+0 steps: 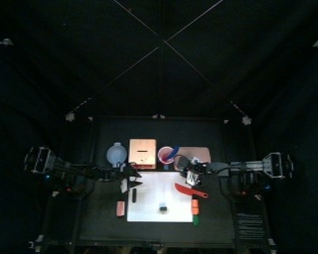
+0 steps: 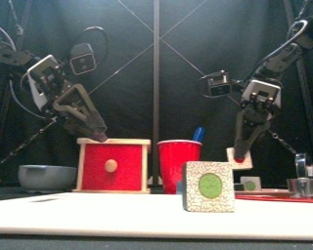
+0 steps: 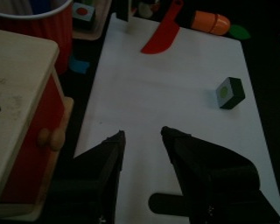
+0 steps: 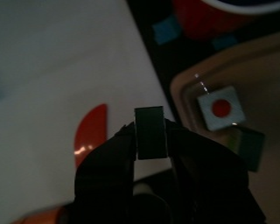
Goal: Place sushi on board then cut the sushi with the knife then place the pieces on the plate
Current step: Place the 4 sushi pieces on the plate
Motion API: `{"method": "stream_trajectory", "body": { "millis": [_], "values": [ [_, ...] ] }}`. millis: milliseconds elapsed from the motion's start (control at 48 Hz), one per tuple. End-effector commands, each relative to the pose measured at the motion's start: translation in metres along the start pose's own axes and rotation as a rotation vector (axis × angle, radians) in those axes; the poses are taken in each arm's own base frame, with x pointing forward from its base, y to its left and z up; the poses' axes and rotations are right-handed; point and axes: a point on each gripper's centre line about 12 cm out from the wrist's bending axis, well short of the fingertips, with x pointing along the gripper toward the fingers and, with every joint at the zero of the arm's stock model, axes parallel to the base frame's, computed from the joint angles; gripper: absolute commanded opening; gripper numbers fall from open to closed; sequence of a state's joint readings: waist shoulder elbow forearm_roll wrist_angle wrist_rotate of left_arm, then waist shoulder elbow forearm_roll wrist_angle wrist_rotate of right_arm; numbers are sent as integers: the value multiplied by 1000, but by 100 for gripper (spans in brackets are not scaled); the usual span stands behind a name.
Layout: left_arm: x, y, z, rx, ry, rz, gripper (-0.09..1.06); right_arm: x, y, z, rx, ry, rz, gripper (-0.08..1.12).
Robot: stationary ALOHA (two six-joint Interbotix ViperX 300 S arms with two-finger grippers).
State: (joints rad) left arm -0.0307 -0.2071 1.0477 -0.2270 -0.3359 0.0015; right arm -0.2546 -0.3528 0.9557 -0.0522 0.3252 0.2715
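One dark green sushi piece [image 2: 209,187] stands on the white cutting board [image 1: 151,220], and the left wrist view shows this sushi piece [image 3: 230,91] too. My right gripper [image 4: 150,118] is shut on another sushi piece [image 4: 150,133], held above the edge of the pink tray [image 4: 262,83]. Two pieces [image 4: 222,107] lie in that tray. The red knife [image 3: 164,35] lies on the board's right part [image 1: 191,190]. My left gripper [image 3: 143,134] hangs open over the board's left side, beside the wooden box [image 3: 25,96].
A red cup [image 2: 179,164] with a blue knife [image 2: 196,135] stands behind the board, right of the red-fronted box [image 2: 113,164]. A blue-grey bowl [image 2: 47,177] is at the far left. A metal cutter [image 2: 303,186] stands at the right. An orange toy [image 3: 206,19] lies past the knife.
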Motion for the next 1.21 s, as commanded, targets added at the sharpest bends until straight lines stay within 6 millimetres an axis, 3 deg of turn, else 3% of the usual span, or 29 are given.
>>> {"method": "stream_trajectory", "body": {
  "millis": [21, 167, 354, 542, 750, 896, 1021, 1208],
  "values": [
    [0, 0, 6, -2, -20, 1, 78, -17, -20, 3, 68, -66, -33, 50],
    [0, 1, 7, -3, -22, 2, 78, -27, -45, -10, 126, -85, -92, 50],
    [1, 0, 7, -3, -23, 1, 78, -21, -66, -34, 154, -33, -156, 51],
    [1, 0, 8, -12, -25, 3, 78, -18, -70, -46, 155, -29, -168, 52],
    [1, -2, 11, -11, -33, -3, 78, -17, -73, -46, 160, -48, -172, 73],
    [1, -2, 11, -12, -33, -4, 78, -19, -71, -42, 158, -65, -164, 88],
    [1, -2, 11, -17, -33, -2, 78, -25, -63, -31, 141, -105, -140, 91],
    [1, -2, 11, -17, -33, -2, 78, -36, -20, -5, 15, -181, -16, 91]
  ]
}}
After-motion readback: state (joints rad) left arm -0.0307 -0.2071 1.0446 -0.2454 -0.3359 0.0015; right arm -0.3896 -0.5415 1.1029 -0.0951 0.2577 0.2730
